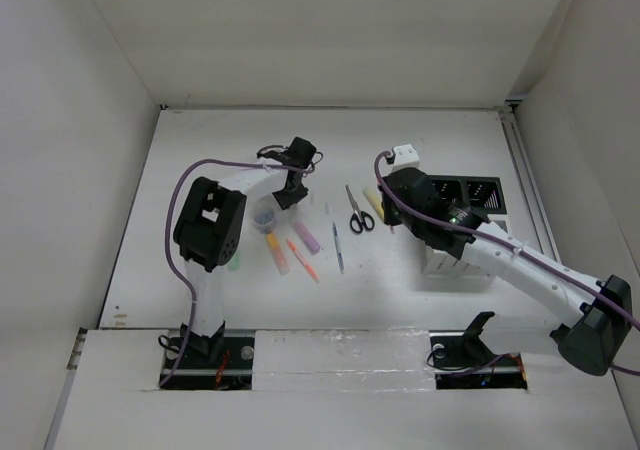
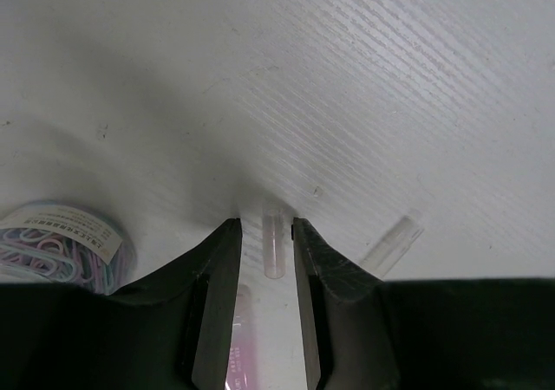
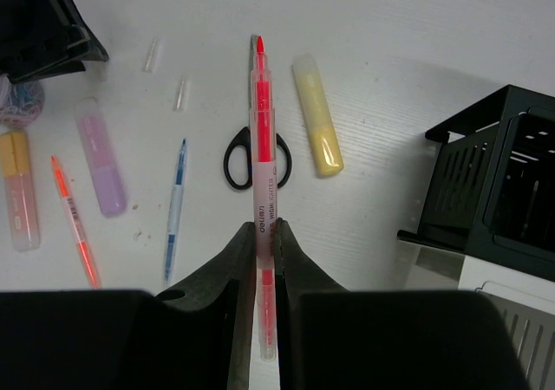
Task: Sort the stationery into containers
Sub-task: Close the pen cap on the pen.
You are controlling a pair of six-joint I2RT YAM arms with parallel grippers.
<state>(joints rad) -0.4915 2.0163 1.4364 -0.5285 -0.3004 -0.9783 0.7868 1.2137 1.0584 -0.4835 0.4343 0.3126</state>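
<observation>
while the organizer [image 3: 486,117] sits at the right, its insides too dark to read, the right gripper [image 3: 264,227] hangs just left of it, clamped on a red pen [image 3: 258,130]; the left gripper [image 2: 264,225], low over the table [image 2: 390,78], straddles a clear cap [image 2: 273,251], jaws slightly apart.

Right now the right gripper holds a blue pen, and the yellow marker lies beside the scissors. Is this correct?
No: the right wrist view shows the right gripper shut on the red pen, not a blue one. The yellow marker does lie beside the scissors.
</observation>
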